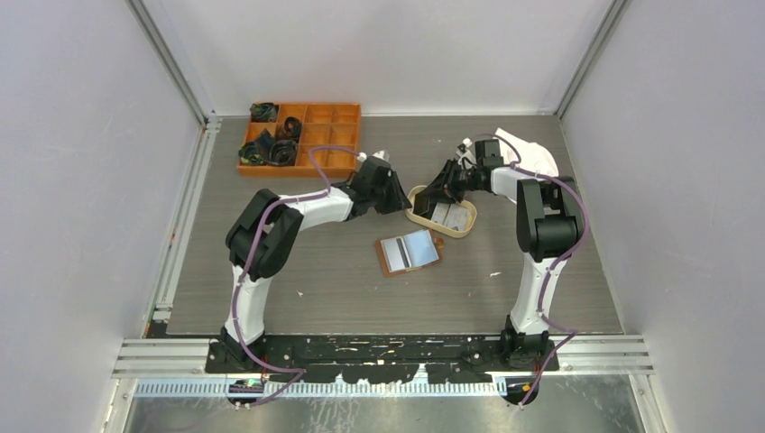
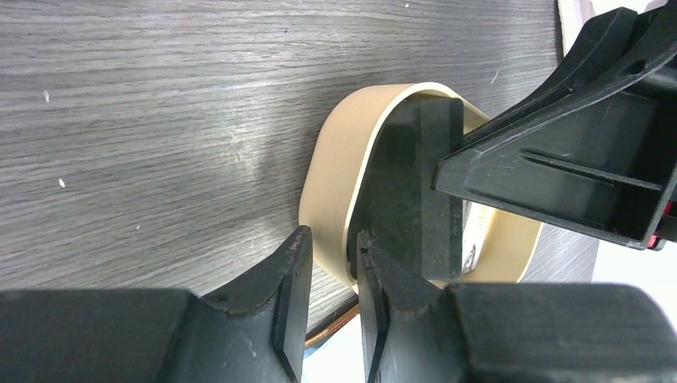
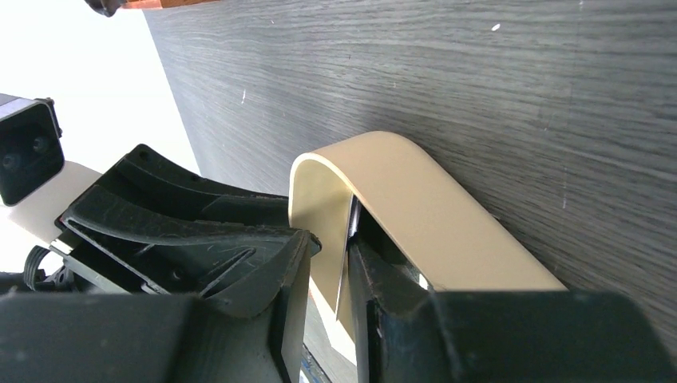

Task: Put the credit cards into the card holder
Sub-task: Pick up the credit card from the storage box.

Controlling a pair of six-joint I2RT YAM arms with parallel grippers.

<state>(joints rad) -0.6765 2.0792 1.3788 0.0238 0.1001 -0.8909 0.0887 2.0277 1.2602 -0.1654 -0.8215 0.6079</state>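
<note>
So that the tray cannot slide, it seems, the left gripper sits over its wall, squeeze unclear; the right gripper is parted round a card

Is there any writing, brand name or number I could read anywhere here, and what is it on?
None can be read.
The card on the open wallet: any print is too small.
The cards in the tray: too small.
The orange box: no label shows.
</note>
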